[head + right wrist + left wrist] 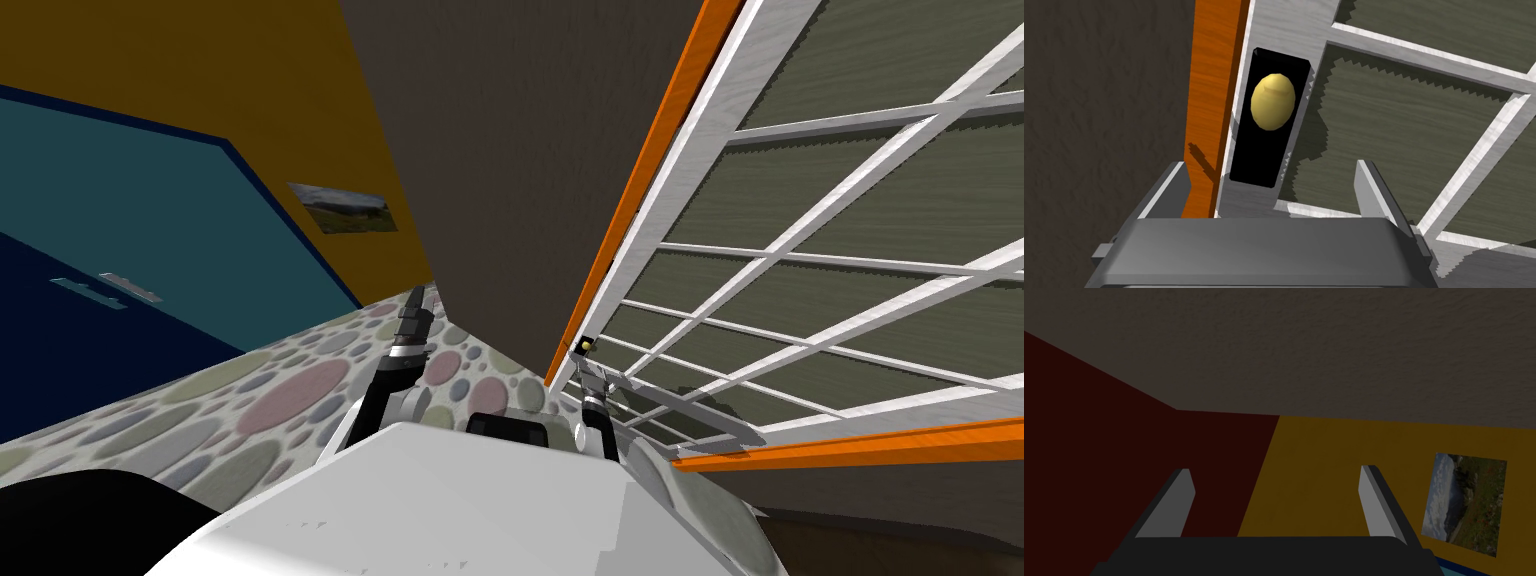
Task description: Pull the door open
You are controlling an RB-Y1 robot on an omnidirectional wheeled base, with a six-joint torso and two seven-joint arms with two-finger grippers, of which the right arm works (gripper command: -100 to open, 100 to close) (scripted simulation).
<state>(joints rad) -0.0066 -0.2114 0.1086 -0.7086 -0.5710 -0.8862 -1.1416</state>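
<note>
Gridded door (1289,25), knob (1273,101) beyond right gripper (1271,167)

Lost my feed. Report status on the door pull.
Right tool open, just short of the yellow knob. Left tool open, idle. Door not yet pulled. Nothing between tool and knob.

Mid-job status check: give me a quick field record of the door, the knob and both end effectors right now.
door: white-barred, in an orange frame
knob: yellow, oval, on a black plate at the door's edge next to the frame
right end effector: open, aimed at the knob, not touching it
left end effector: open, holding nothing, away from the door
task state: knob not yet gripped
</note>
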